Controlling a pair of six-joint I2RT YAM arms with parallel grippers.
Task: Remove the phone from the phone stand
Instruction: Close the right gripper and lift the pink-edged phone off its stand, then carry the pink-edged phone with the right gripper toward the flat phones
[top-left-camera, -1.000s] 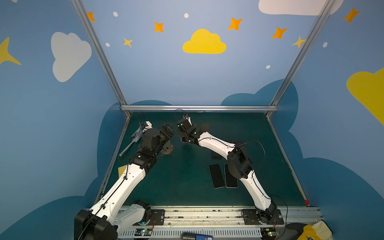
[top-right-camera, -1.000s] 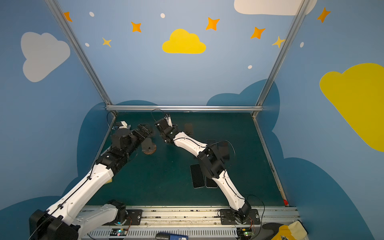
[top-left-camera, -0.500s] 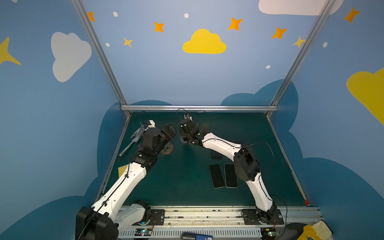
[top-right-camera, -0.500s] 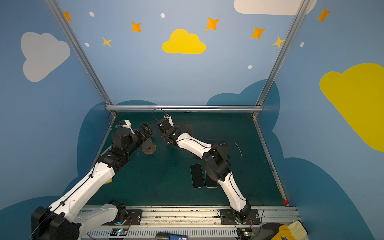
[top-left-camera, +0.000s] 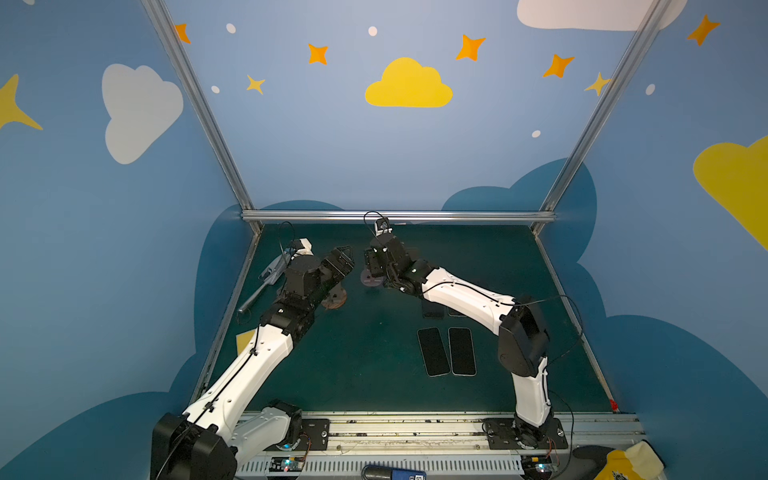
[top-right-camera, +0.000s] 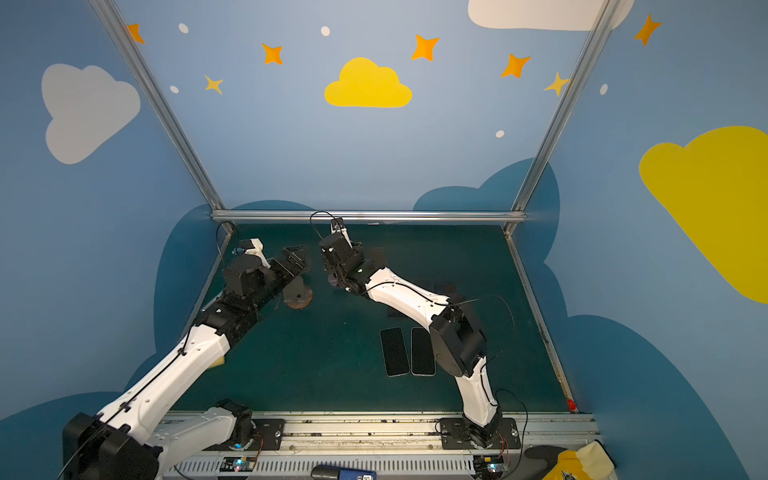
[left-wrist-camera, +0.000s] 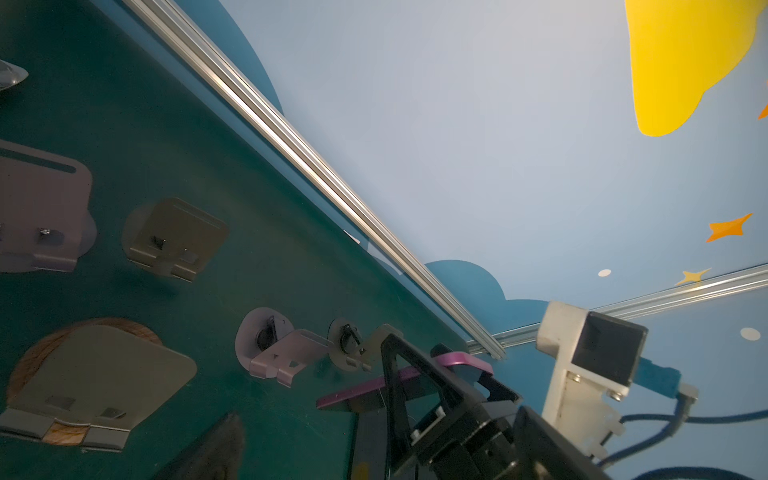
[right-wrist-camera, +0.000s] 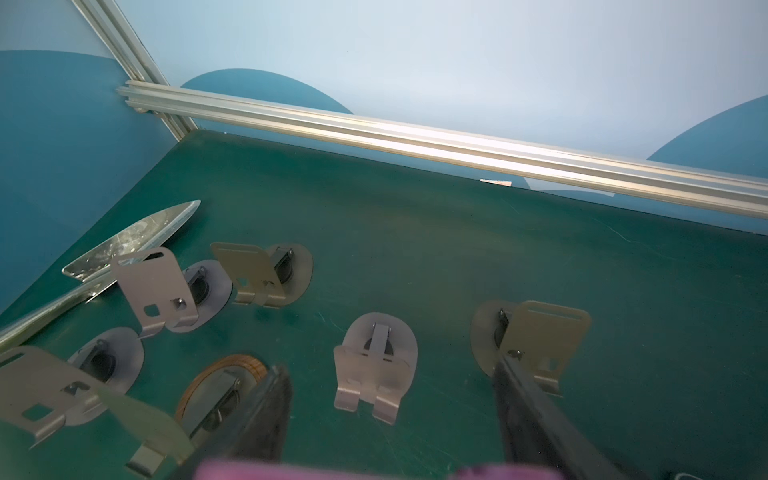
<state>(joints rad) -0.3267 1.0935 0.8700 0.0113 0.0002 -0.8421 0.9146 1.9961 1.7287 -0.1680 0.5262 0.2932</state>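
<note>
Currently the right hand (top-left-camera: 371, 266) grips the purple phone (left-wrist-camera: 353, 394), jaws well apart, near the grey phone stands (right-wrist-camera: 374, 365) at upper centre of the green tabletop (top-left-camera: 374, 386) in both top views. Left hand (top-left-camera: 345, 258) gapes wide, empty. Blue cloud-painted walls (top-left-camera: 374, 166) enclose it.

No words or numbers can be read anywhere. The white label (top-left-camera: 415, 477) on the blue thing (top-left-camera: 395, 474) at the front edge is too tiny. The dark mark (top-left-camera: 615, 475) on the yellow cloth (top-left-camera: 627, 463) is blurry.
</note>
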